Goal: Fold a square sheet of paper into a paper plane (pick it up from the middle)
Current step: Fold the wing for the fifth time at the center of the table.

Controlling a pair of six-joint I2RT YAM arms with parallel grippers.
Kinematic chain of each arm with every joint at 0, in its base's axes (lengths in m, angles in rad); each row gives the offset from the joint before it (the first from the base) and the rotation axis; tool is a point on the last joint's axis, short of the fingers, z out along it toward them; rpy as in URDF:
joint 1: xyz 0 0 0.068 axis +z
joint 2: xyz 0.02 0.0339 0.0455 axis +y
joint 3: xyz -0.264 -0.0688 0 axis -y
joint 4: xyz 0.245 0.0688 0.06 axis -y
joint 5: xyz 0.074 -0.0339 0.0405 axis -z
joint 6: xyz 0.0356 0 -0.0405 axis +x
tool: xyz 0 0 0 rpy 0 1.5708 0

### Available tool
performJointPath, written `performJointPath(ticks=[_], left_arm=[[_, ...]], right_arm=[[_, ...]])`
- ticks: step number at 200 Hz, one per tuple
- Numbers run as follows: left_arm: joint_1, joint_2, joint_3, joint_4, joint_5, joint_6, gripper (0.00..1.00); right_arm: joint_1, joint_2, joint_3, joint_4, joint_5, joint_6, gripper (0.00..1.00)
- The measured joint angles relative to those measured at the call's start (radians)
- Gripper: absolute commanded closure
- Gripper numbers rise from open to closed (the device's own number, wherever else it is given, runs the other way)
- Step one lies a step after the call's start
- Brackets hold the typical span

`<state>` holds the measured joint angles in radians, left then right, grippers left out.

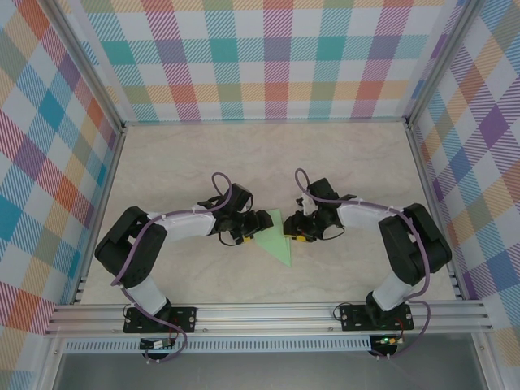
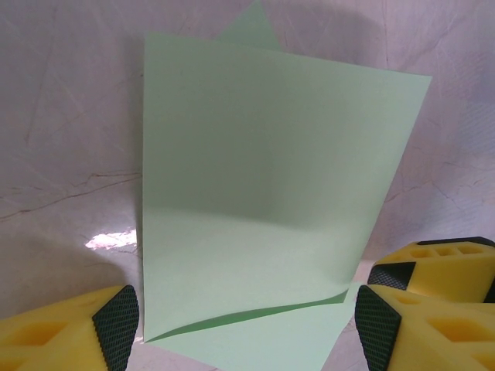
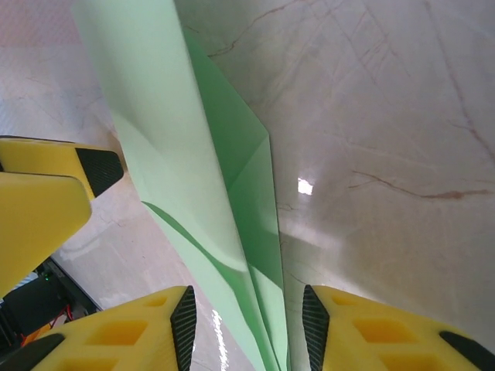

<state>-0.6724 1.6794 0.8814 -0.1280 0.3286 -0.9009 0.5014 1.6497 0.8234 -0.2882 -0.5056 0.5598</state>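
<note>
The pale green square sheet of paper point(image 1: 279, 242) lies on the table between both arms, folded into a pointed triangle with its tip toward the near edge. In the left wrist view its upper layer point(image 2: 263, 178) stands lifted off the lower one. My left gripper point(image 1: 258, 221) is at the paper's left edge, and my left gripper point(image 2: 247, 332) stands open, its pads wide on either side of the paper. My right gripper point(image 1: 291, 229) is at the right edge. Its pads straddle a raised fold point(image 3: 232, 201) with gaps on both sides, so my right gripper point(image 3: 249, 332) is open.
The marble-look tabletop point(image 1: 268, 154) is walled by plaid panels at the back and both sides. An aluminium rail point(image 1: 268, 313) runs along the near edge by the arm bases. The left gripper's yellow finger point(image 3: 42, 201) sits close to the right gripper.
</note>
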Motion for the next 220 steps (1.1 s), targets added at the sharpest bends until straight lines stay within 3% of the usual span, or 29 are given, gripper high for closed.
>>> performJointPath(ticks=[50, 84, 123, 178, 220], left_arm=[[0.0, 0.0, 0.0, 0.0, 0.0, 0.0, 0.24], [0.0, -0.001, 0.0, -0.001, -0.007, 0.0, 0.24], [0.002, -0.055, -0.012, -0.003, -0.032, 0.0, 0.24], [0.054, -0.189, -0.085, 0.0, -0.029, 0.0, 0.2], [0.133, -0.224, -0.174, 0.063, 0.047, -0.011, 0.19]], right_arm=[[0.031, 0.068, 0.03, 0.019, -0.049, 0.0, 0.6], [0.037, 0.068, 0.037, 0.027, -0.071, -0.011, 0.79], [0.037, 0.069, 0.037, 0.047, -0.1, -0.016, 0.9], [0.036, 0.037, 0.037, 0.064, -0.136, -0.011, 0.94], [-0.003, -0.053, 0.008, 0.143, -0.23, 0.039, 0.94]])
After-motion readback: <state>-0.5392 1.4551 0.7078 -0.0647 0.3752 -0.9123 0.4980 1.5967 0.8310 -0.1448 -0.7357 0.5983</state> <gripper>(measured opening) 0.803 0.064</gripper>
